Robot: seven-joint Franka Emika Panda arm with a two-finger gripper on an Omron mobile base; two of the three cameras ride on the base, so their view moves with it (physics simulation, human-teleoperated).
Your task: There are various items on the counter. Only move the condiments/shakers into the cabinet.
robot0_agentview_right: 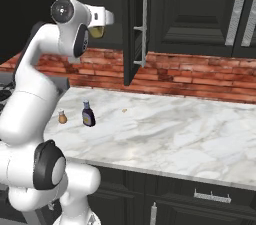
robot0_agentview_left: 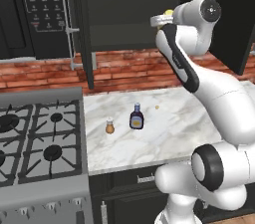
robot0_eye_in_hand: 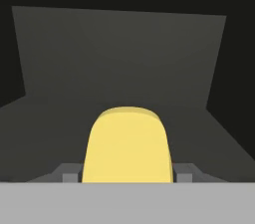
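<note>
Dark cabinet [robot0_eye_in_hand: 119, 58] stood open before me, its shelf bare. Marble counter [robot0_agentview_left: 169, 123] carried the sauce bottle [robot0_agentview_left: 136, 117] and shaker [robot0_agentview_left: 109, 127]. My gripper [robot0_eye_in_hand: 127, 178] pinched the yellow bottle [robot0_eye_in_hand: 127, 146] inside the cabinet.

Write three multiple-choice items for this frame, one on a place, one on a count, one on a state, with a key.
1. Where is the yellow squeeze bottle?
A. Lying on the stove
B. Between the fingers of the gripper, facing the inside of the cabinet
C. Standing on the counter

2. How many small containers stand on the counter?
A. Two
B. Four
C. None

3. How is the cabinet door?
A. Shut
B. Missing
C. Swung open

Key: 1 B, the hand view shows the yellow bottle between the fingers with the dark shelf ahead. 2 A, the sauce bottle and the orange-brown shaker. 3 C, the door stands edge-on with its handle toward the room.
</note>
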